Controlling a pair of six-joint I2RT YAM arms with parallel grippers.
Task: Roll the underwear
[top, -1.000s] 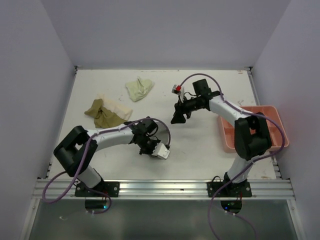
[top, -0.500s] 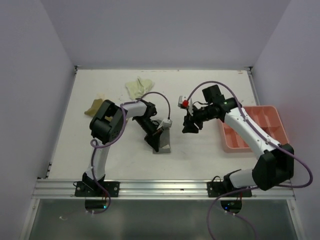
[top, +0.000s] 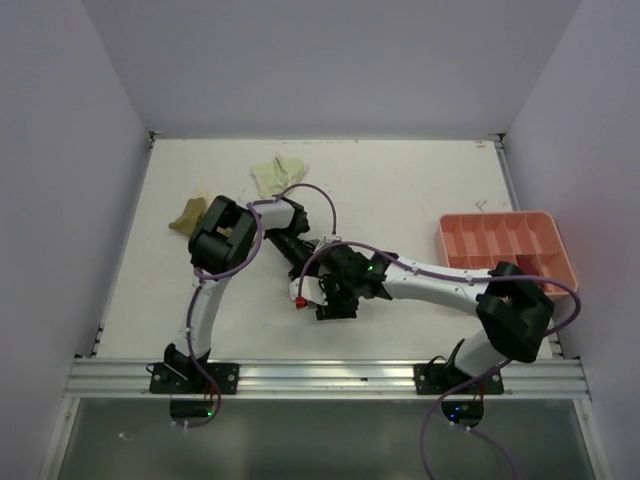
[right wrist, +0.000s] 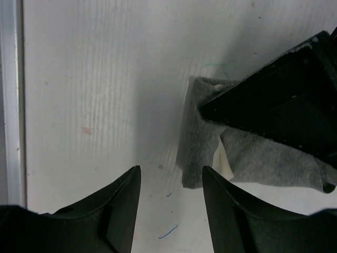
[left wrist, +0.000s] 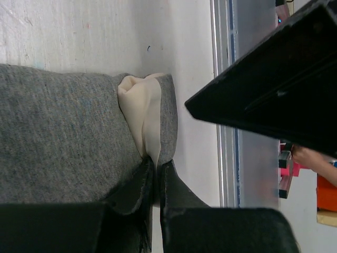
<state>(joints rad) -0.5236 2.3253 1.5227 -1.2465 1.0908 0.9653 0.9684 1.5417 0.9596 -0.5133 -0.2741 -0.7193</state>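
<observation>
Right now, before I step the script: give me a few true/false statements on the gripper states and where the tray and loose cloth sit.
1. The left gripper is shut on the grey underwear. True.
2. The right gripper is clamped on the grey underwear. False: its jaws are open and the cloth lies ahead of them, not between them.
3. The salmon-pink tray sits on the right side of the table. True.
4. The pale yellow-green garment lies inside the tray. False: it lies on the table towards the far edge, left of centre.
</observation>
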